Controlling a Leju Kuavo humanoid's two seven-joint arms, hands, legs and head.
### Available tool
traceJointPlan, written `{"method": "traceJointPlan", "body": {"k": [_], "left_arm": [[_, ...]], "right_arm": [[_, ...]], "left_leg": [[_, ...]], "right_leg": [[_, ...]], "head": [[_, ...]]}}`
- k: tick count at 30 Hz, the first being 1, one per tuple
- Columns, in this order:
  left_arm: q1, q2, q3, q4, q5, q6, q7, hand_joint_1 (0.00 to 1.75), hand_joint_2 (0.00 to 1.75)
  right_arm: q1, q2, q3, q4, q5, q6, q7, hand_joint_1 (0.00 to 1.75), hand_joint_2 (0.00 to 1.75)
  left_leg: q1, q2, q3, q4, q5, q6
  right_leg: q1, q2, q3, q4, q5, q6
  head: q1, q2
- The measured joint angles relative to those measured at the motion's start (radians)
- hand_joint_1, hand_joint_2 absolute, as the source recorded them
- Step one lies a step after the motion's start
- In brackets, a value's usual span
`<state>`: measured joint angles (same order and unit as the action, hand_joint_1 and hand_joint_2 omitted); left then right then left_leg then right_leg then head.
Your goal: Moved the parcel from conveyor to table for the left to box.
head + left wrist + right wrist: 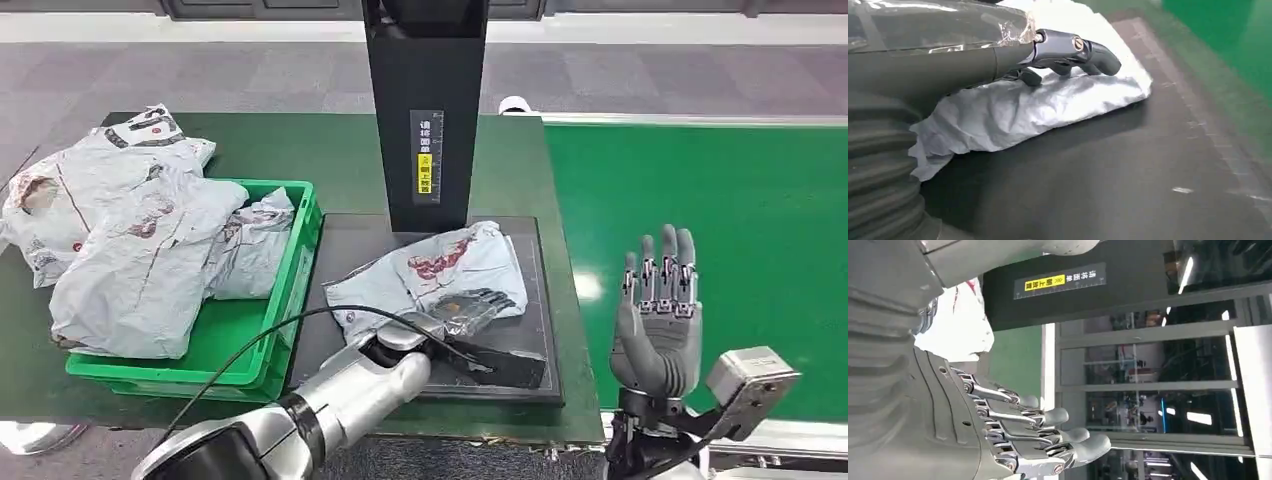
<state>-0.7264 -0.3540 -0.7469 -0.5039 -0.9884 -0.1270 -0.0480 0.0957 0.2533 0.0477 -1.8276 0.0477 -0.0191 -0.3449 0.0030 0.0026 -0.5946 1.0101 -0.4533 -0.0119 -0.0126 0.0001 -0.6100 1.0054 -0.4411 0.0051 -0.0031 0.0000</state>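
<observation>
A crumpled grey parcel (450, 260) with red print lies on the black platform (350, 240) at the foot of the black post. My left hand (465, 308) reaches in from below and rests on the parcel's near edge, fingers stretched out over it. In the left wrist view the thumb and dark fingers of that hand (1068, 52) press onto the top of the parcel (1048, 105), and nothing is clasped between them. My right hand (660, 320) stands upright and empty at the near edge of the green conveyor (720, 200), fingers straight and apart (1013, 430).
A green crate (290, 260) left of the platform holds several grey parcels (140, 230), piled over its far-left rim onto the dark green table (330, 150). The tall black post (425, 100) with a yellow label rises behind the platform. A black cable (260, 340) loops over my left forearm.
</observation>
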Motion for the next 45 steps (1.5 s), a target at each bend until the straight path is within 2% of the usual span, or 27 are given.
{"method": "traceJointPlan", "body": {"k": [9, 17, 26, 39, 42, 45], "left_arm": [[-0.093, 0.03, 0.001, 0.093, -0.004, 0.059, 0.094, 0.0, 1.75], [-0.181, 0.062, 0.033, 0.104, -0.006, 0.112, 0.095, 0.0, 1.75], [-0.186, 0.072, 0.042, 0.104, -0.025, 0.128, 0.097, 0.0, 1.75], [-0.193, 0.084, 0.052, 0.104, -0.208, 0.193, 0.15, 0.0, 1.75], [-0.183, 0.09, 0.052, 0.11, -0.221, 0.163, 0.133, 0.0, 1.75], [-0.174, 0.097, 0.052, 0.121, -0.23, 0.066, 0.085, 0.0, 1.75]], "right_arm": [[-0.012, 0.0, 0.0, 0.03, -0.009, -0.006, -0.013, 0.0, 1.75], [-0.021, -0.005, 0.0, 0.064, -0.015, -0.003, -0.028, 0.0, 1.75], [-0.029, -0.006, 0.0, 0.082, -0.015, 0.0, -0.029, 0.0, 1.75], [-0.079, -0.007, 0.0, 0.134, -0.011, 0.089, -0.048, 0.0, 1.75], [-0.077, -0.01, 0.0, 0.142, -0.018, 0.108, -0.055, 0.0, 1.75], [-0.082, -0.016, 0.0, 0.158, -0.029, 0.129, -0.063, 0.0, 1.75]], "left_leg": [[0.0, 0.0, 0.0, 0.0, 0.0, 0.0], [0.0, -0.001, 0.0, 0.0, 0.001, 0.0], [0.0, -0.002, 0.0, 0.0, 0.001, 0.0], [0.0, -0.002, 0.0, 0.0, 0.002, 0.0], [0.0, -0.002, 0.0, 0.0, 0.001, 0.0], [0.0, -0.002, -0.001, 0.0, 0.001, 0.0]], "right_leg": [[0.0, 0.0, 0.0, 0.0, 0.0, 0.0], [0.0, -0.001, 0.001, 0.0, 0.0, 0.0], [0.0, -0.001, 0.001, 0.0, 0.0, 0.0], [0.0, -0.001, 0.0, 0.0, 0.0, 0.0], [0.0, -0.001, 0.0, 0.0, 0.0, 0.0], [0.0, -0.001, 0.0, 0.0, 0.0, 0.0]], "head": [[0.0, 0.0], [0.0, 0.0], [0.0, 0.0], [0.0, 0.0], [0.0, 0.0], [0.0, 0.0]]}}
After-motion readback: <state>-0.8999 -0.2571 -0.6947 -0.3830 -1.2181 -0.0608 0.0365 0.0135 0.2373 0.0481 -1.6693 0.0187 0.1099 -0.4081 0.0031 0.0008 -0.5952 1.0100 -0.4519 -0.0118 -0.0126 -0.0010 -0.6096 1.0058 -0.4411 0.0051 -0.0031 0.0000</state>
